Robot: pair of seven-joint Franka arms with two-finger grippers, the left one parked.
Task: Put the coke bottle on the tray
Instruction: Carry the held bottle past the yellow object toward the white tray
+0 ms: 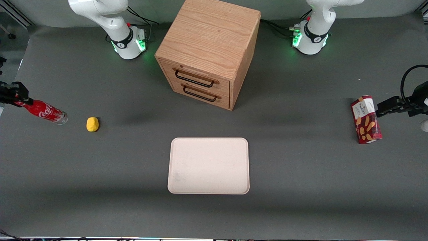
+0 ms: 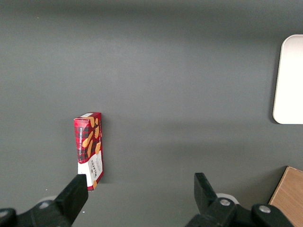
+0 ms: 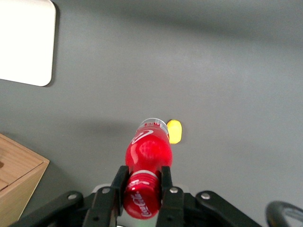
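A: Gripper (image 1: 20, 98) state? Bottle position?

B: The coke bottle (image 1: 45, 111) is clamped at its cap end between the fingers (image 3: 166, 187), which are closed down to the neck's width. It is held nearly upright, clear base pointing toward the tabletop (image 1: 301, 201), at the working arm's end of the table, close to the tabletop's edge. The base is well clear of the surface.

A: Tray?

B: The tray (image 1: 209, 165) is seen flat and bare mid-table, nearer the front camera than the cabinet. From the bottle, on the front-view clock, it lies at about 4 o'clock, well apart.

A: Anything in between?

B: A small yellow object (image 1: 92, 124) is found just beside the bottle's base, at about 3 o'clock from it, on the line toward the tray. In the right wrist view it (image 3: 174, 131) is partly hidden by the bottle (image 3: 147, 153).

A: Other items?

B: A wooden two-drawer cabinet (image 1: 209, 50) is placed at 12 o'clock from the tray, both drawers shut, handles facing the camera at an angle. A red snack box (image 1: 365, 119) is noted at the parked arm's end, at about 2 o'clock from the tray, far from the bottle.

A: Open room?

B: Bare grey tabletop is seen all round the tray, widest at its 3 o'clock and 9 o'clock. A clear strip is also left between cabinet and tray.
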